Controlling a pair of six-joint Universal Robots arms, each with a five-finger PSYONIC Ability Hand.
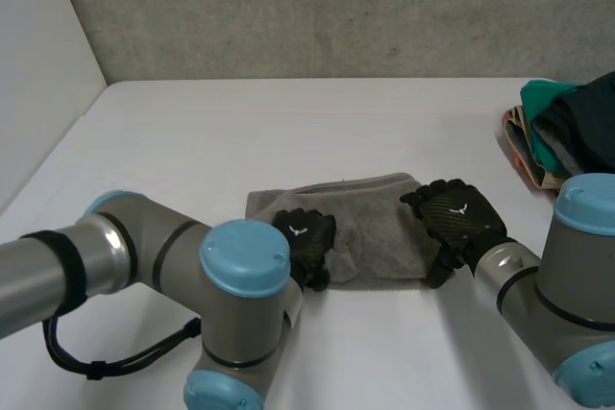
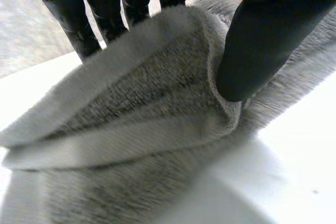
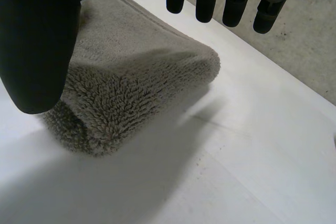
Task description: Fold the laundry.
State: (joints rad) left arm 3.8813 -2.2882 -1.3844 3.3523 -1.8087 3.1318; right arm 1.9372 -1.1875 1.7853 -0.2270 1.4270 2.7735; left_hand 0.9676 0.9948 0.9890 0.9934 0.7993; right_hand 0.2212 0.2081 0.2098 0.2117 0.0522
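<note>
Head view gives you the grey towel (image 1: pixel 380 223) in the middle of the white table (image 1: pixel 288 122), doubled over, its long axis running left to right in front of the robot. The left hand (image 1: pixel 306 242) is on the towel's near-left part; in the left wrist view its fingers (image 2: pixel 102 11) and thumb (image 2: pixel 262 45) pinch a raised fold of cloth between them. The right hand (image 1: pixel 459 218) hangs over the right end, fingers straight and apart from the thumb, holding nothing. For a fold across the long axis, I judge only the right hand is at its own end.
</note>
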